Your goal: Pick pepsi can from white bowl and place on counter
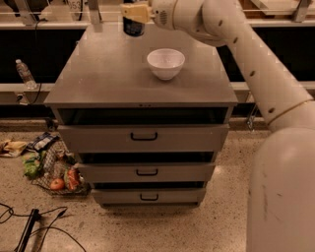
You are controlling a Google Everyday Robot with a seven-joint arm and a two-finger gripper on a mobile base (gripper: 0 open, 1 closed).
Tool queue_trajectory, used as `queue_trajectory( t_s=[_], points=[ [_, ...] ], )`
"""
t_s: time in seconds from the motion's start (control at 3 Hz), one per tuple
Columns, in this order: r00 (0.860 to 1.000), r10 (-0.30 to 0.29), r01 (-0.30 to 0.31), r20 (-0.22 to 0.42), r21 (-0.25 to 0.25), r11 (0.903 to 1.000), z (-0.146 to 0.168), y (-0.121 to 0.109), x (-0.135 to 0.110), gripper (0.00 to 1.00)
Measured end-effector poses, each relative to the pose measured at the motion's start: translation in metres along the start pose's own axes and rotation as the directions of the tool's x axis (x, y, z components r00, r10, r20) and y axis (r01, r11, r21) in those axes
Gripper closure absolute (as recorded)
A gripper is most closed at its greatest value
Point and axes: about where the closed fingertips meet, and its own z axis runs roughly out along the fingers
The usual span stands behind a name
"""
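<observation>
The dark blue pepsi can (133, 27) hangs upright in my gripper (134, 12) at the top of the camera view, above the far part of the grey counter (108, 74). The gripper is shut on the can's upper part. The can's top is cut off by the frame edge. The white bowl (166, 63) stands empty on the counter, to the right of the can and nearer to me. My white arm reaches in from the right, over the bowl.
The cabinet has three drawers with black handles (143, 136). A clear plastic bottle (25, 74) stands on a ledge at the left. A mesh bag of groceries (54, 170) and cables (34, 229) lie on the floor at the left.
</observation>
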Motion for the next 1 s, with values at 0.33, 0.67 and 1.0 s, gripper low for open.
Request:
queue_trajectory(
  t_s=[0.33, 0.67, 1.0],
  points=[
    [0.998, 0.013, -0.021, -0.054, -0.148, 0.9888, 0.038, 0.041, 0.019, 1.00],
    [0.993, 0.024, -0.050, -0.115, -0.225, 0.9731, 0.054, 0.067, 0.038, 1.00],
    [0.983, 0.019, -0.062, -0.182, -0.235, 0.9699, 0.054, 0.082, 0.057, 1.00]
  ],
)
